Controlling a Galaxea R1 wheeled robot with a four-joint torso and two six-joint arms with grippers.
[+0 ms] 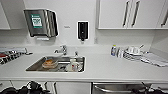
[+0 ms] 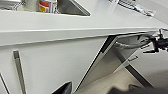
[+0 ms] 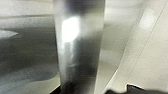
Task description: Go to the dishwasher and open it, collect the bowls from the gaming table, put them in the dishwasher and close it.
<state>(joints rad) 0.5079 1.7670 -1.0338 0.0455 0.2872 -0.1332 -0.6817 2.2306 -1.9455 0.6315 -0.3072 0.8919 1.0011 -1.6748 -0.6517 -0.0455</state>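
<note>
The dishwasher sits under the white counter, right of the sink, its steel front and bar handle just showing at the bottom edge. In the left wrist view its door hangs tilted with a dark gap along one side. My right gripper is at the bar handle, and the right wrist view shows that steel bar very close between the fingers. My left gripper hangs open in front of the white cabinet fronts, holding nothing. The bowls and the gaming table are out of view.
The steel sink holds a brownish dish and a bottle, with a tap behind. Stacked plates and cups stand at the right of the counter. Wall cabinets, a paper dispenser and a soap dispenser hang above.
</note>
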